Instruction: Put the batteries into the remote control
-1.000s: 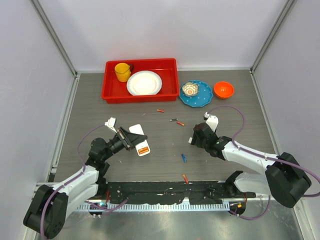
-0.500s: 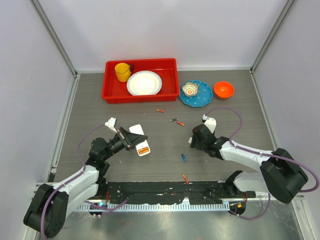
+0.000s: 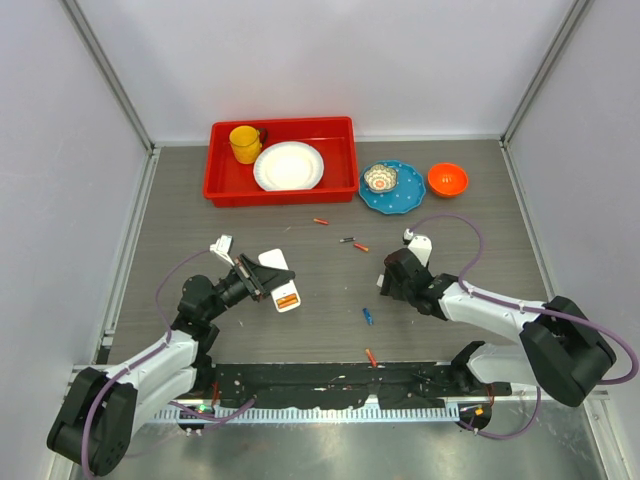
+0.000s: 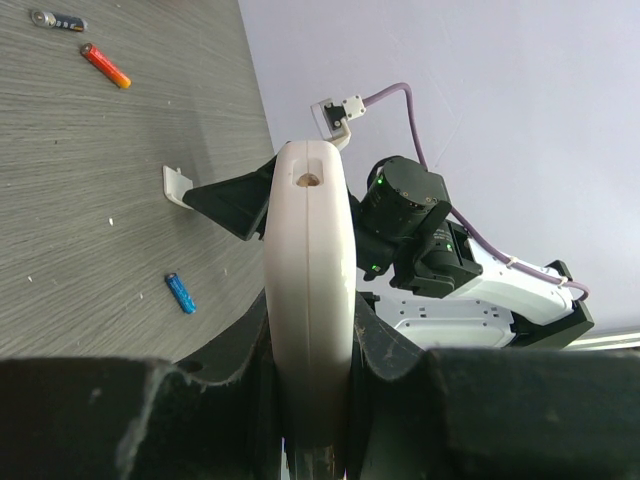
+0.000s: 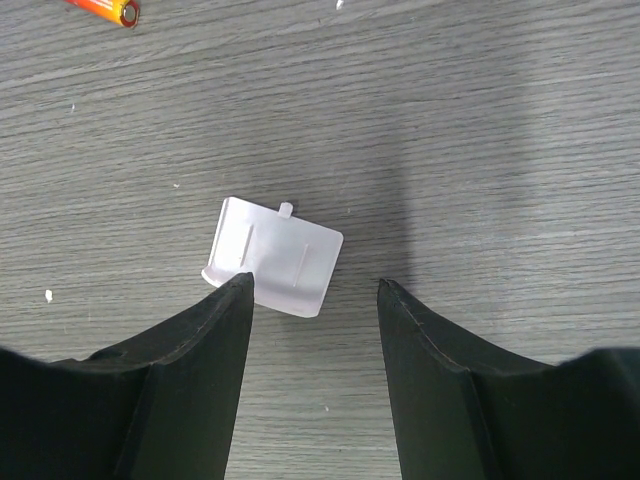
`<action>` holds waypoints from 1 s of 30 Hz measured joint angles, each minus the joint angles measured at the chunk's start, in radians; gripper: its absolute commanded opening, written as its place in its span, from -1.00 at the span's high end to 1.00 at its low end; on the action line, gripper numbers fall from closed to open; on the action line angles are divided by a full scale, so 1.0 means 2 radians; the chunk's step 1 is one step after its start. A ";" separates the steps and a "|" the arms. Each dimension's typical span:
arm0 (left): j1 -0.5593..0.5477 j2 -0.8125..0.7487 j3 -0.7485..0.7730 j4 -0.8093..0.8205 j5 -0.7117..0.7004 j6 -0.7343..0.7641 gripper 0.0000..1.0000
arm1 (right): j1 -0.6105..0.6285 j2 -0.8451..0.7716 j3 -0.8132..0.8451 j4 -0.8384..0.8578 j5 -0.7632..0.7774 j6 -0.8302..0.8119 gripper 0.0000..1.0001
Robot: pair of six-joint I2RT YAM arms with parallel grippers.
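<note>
Remote (image 4: pixel 309 290) clamped in left gripper (image 3: pixel 258 277); right gripper (image 5: pixel 312 288) spread above the cover (image 5: pixel 273 258).
The cover is to be pinched instead of the battery (image 5: pixel 108 9) beyond it.

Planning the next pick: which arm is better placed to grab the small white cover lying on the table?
Right. The right gripper is open and poised directly over the cover, while the left gripper is shut on the remote control.
</note>
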 measured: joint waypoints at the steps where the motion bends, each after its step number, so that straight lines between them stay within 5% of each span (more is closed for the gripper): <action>1: 0.000 0.000 0.000 0.000 0.000 0.000 0.99 | 0.000 0.000 0.000 0.000 0.000 0.000 -0.15; 30: 0.000 -0.001 -0.002 0.000 0.000 0.000 1.00 | 0.031 0.040 0.042 -0.055 0.023 -0.017 -0.09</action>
